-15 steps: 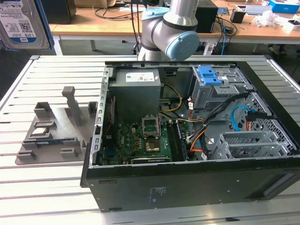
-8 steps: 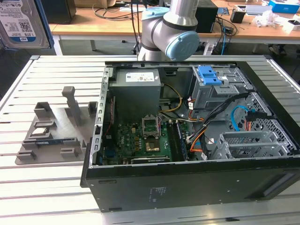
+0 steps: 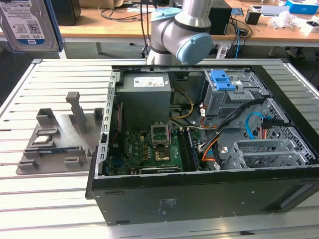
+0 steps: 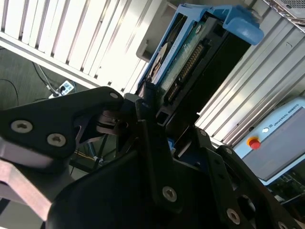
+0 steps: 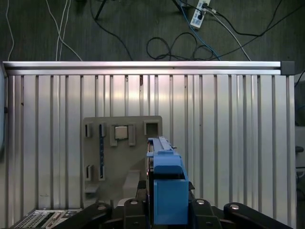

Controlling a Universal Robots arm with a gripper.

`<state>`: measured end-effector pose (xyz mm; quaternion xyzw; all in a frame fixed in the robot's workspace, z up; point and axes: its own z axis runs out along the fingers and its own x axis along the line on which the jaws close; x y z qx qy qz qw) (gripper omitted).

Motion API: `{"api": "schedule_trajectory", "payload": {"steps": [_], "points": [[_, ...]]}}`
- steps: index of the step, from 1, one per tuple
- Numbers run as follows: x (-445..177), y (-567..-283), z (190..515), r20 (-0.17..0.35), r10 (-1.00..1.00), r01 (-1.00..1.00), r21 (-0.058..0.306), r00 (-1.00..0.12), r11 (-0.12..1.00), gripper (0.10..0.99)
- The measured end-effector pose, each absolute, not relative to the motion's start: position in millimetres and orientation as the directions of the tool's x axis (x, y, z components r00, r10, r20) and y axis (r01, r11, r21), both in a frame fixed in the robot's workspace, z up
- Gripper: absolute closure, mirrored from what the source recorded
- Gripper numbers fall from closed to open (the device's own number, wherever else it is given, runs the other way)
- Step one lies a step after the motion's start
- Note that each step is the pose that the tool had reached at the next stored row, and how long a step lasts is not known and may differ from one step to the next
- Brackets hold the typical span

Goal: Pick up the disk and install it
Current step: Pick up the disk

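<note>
On the slatted aluminium table [image 3: 30, 199] you have the open computer case [image 3: 199, 199] lying on its side, with its board and cables exposed. Behind the case's far wall stands the arm [image 3: 184, 35]. At the exterior view's left, a grey fixture plate [image 3: 55, 144] sits on the slats just beside the case. Inside the case, a grey power-supply box [image 3: 144, 99] sits against the far wall, and a small blue latch [image 3: 223, 79] tops the drive cage. Your disk [image 3: 30, 25] is up in the air outside the case, in the exterior view's upper left corner, label toward the camera. In the second wrist view the gripper [image 4: 152, 107] has its black fingers [image 4: 145, 129] clamped narrow on the disk's blue-framed end. In the first wrist view the disk hangs edge-on over the slats beside the plate.
</note>
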<state>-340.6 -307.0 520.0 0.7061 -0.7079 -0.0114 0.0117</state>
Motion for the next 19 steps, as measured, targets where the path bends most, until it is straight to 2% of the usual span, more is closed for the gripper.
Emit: {"api": "schedule_trajectory", "payload": {"steps": [19], "points": [[-240.6,-305.4,519.9,0.0,-1.0,-0.999,0.033,-0.002,0.002,0.722]]}}
